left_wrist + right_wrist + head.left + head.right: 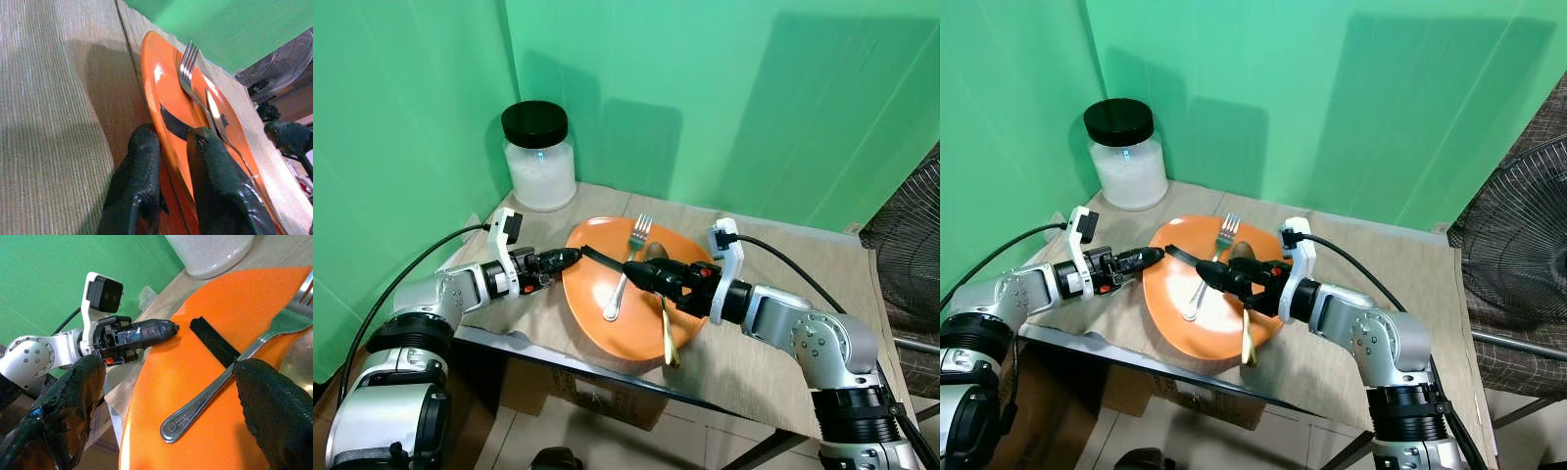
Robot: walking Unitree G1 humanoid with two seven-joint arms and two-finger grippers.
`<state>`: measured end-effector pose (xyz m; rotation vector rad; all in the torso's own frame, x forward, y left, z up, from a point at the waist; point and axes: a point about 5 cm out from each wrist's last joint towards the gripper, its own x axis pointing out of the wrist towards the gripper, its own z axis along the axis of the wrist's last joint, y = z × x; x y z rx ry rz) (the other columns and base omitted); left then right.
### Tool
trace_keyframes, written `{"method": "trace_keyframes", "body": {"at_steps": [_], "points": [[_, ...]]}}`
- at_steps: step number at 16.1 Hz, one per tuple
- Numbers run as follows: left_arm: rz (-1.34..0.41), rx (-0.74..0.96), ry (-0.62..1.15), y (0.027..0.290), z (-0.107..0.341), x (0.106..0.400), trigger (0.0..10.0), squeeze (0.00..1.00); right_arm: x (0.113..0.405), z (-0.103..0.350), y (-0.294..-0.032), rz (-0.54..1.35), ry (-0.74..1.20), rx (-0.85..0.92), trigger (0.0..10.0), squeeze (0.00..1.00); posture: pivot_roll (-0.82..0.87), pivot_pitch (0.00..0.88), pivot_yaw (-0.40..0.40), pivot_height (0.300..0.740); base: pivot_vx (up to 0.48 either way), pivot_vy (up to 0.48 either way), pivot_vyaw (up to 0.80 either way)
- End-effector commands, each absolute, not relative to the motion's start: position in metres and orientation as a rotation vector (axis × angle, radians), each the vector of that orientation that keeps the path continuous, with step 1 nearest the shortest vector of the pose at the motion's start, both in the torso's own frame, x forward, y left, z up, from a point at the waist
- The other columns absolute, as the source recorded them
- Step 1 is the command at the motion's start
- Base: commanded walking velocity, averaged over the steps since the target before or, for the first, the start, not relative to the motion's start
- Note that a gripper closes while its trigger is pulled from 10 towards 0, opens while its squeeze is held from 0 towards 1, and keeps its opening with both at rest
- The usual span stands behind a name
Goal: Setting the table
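Green backdrop behind and to the left, with a cloth-covered table (pixel 773 338) in the corner. From the left eye: stood a white jar (pixel 540 162) with a black lid at the table's back left corner. Lay an orange plate (pixel 592 294) near the table's front edge, carrying a silver fork (pixel 626 267), a gold spoon (pixel 667 328) and a black strip (pixel 601 258). Reached in from the left, the left gripper (pixel 570 258) at the plate's left rim. Hovered over the plate's middle, the right gripper (pixel 641 274) just above the fork.

From the right eye: showed a dark fan (pixel 1518 230) at the right edge, beside the table.

From the left wrist: showed the plate's rim between the two black fingers (pixel 139 181), one on either side, close to the strip.

From the right wrist: spread wide, the right gripper's fingers (pixel 274 401) on either side of the fork handle, grasping nothing.
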<state>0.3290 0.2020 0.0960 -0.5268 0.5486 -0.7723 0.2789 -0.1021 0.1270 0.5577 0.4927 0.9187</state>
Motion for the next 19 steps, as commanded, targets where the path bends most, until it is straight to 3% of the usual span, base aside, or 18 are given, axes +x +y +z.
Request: {"method": "trace_keyframes", "body": {"at_steps": [1, 10, 19], "points": [[-0.806, -0.492, 0.509, 0.199, 0.107, 0.334, 0.0, 0.00, 0.283, 0.140, -0.101, 0.945, 0.434, 0.542, 10.0, 0.00, 0.14, 0.000, -0.045, 0.740, 0.000, 0.000, 0.00], [-0.725, -0.482, 0.394, 0.207, 0.126, 0.344, 0.0, 0.00, 0.293, 0.146, -0.105, 0.891, 0.355, 0.542, 10.0, 0.00, 0.15, 0.000, -0.056, 0.740, 0.000, 0.000, 0.00], [-0.601, -0.326, 0.310, 0.205, 0.148, 0.362, 0.0, 0.00, 0.301, 0.140, -0.110, 0.808, 0.363, 0.538, 10.0, 0.00, 0.16, 0.000, -0.059, 0.740, 0.000, 0.000, 0.00]]}}
